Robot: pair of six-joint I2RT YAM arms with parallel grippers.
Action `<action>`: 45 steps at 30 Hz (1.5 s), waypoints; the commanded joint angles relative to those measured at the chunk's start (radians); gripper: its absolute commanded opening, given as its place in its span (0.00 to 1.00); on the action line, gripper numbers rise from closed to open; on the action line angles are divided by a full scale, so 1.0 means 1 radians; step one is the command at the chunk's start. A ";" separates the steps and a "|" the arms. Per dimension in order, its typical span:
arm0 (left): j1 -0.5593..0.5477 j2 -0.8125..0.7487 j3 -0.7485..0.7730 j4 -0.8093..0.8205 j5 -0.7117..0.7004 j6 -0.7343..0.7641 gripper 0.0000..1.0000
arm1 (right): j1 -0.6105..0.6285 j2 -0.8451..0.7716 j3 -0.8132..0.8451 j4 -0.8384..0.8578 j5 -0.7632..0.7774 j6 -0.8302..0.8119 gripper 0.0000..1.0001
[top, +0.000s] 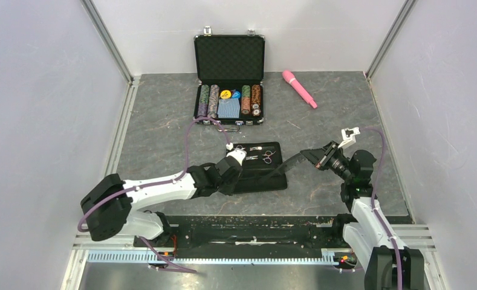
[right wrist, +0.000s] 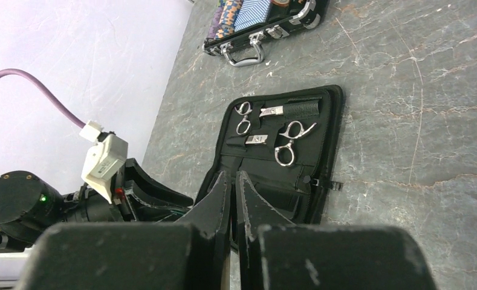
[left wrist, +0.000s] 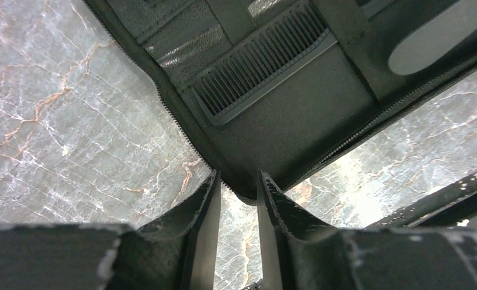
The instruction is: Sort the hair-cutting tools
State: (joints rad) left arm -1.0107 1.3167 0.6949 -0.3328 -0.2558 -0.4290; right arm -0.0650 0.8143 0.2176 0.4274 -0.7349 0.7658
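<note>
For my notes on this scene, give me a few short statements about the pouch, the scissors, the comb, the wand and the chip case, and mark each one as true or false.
1. The black pouch lies open on the table. True.
2. The scissors lie on the bare table beside the pouch. False: they are tucked into the open pouch.
3. A black comb sits in the pouch, ahead of the left gripper. True.
4. The left gripper clamps that comb. False: its jaws stand apart with nothing between them.
5. The pink wand lies inside the poker chip case. False: it lies on the table, to the right of the case.
</note>
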 commanded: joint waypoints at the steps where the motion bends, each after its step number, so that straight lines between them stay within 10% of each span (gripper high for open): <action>1: 0.012 0.060 0.050 -0.018 0.045 -0.053 0.33 | -0.013 -0.013 -0.007 0.033 0.018 0.005 0.00; 32: 0.102 0.214 0.074 -0.055 0.045 -0.122 0.18 | -0.024 -0.038 -0.134 -0.019 0.088 -0.049 0.00; 45: 0.102 0.197 0.068 -0.051 0.052 -0.124 0.17 | -0.018 -0.041 -0.374 0.273 0.190 0.113 0.09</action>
State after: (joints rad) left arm -0.9237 1.5024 0.7879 -0.4240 -0.1726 -0.5236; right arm -0.0853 0.7780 0.0109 0.5568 -0.6044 0.8410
